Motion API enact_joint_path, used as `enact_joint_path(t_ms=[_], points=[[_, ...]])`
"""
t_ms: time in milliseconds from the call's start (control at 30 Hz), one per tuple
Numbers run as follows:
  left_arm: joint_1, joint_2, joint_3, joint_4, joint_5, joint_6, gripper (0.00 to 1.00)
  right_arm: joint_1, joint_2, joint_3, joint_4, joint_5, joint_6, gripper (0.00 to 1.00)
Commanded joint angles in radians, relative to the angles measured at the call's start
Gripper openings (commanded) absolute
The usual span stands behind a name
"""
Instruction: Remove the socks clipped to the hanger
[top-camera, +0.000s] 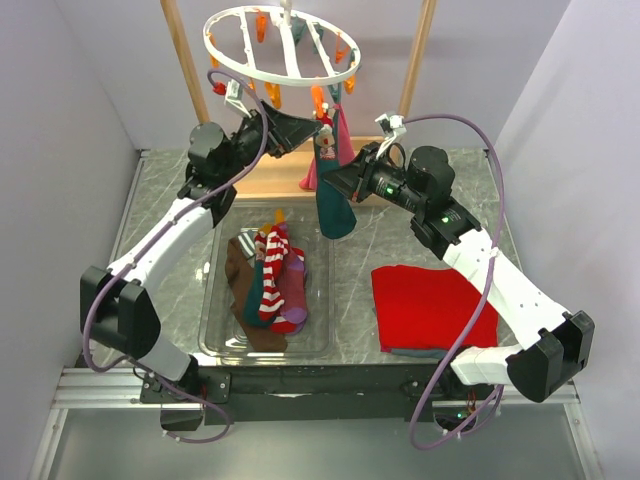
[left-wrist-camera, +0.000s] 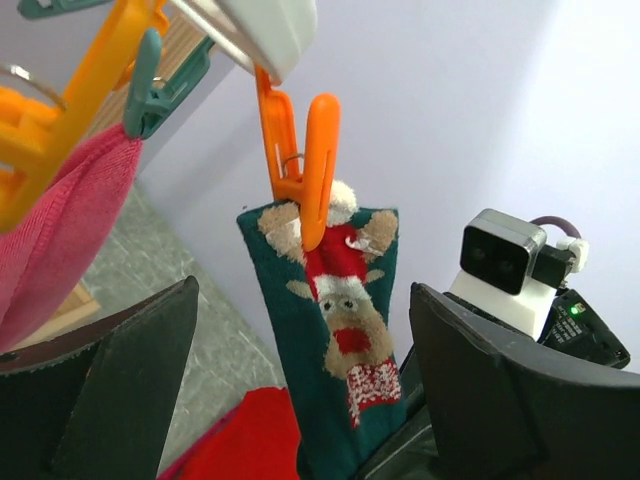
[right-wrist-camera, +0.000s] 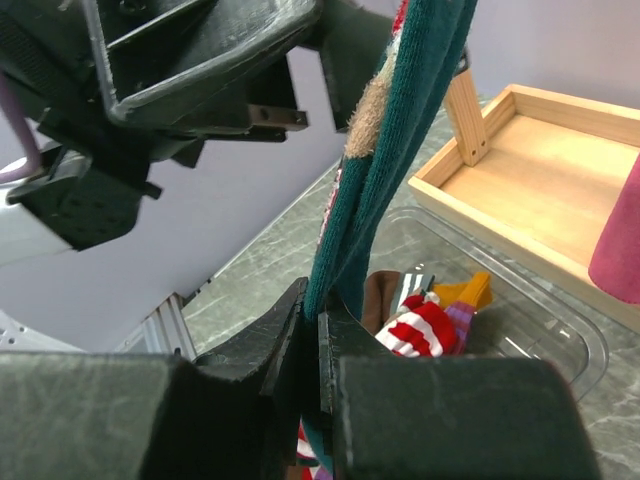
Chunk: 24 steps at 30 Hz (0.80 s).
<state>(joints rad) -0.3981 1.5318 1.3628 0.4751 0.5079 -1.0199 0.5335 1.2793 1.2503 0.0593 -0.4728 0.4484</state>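
Working teal reindeer sock (left-wrist-camera: 335, 330), pegged by orange clip (left-wrist-camera: 305, 165) at its 12 o'clock, 5 o'clock on hanger ring (top-camera: 262, 76). Right tool (right-wrist-camera: 318, 350) clenched on sock mid-length, left tool (left-wrist-camera: 302, 300) released astride clip: centre on clip tails, squeeze fully, then pull down.

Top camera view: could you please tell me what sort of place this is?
Probably a robot test booth staged for laundry: plain walls, two arms bolted to the table, a peg hanger, a bin of socks.

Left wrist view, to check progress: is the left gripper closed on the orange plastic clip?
No, the left gripper is wide open, its fingers clear of the orange plastic clip holding the dark teal reindeer sock.
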Motion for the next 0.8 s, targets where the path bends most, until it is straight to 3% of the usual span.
enact_joint_path(t_ms=[0,533,767], points=[[0.001,0.016,0.073,0.169,0.044,-0.029,0.89,0.016,-0.011,-0.008,-0.015,-0.086,0.001,0.14],[0.001,0.143,0.157,0.269,-0.074,-0.071,0.63,0.014,-0.031,-0.028,0.004,-0.087,0.015,0.14],[0.001,0.157,0.156,0.293,-0.108,-0.109,0.56,0.014,-0.028,-0.031,0.002,-0.095,0.016,0.14]])
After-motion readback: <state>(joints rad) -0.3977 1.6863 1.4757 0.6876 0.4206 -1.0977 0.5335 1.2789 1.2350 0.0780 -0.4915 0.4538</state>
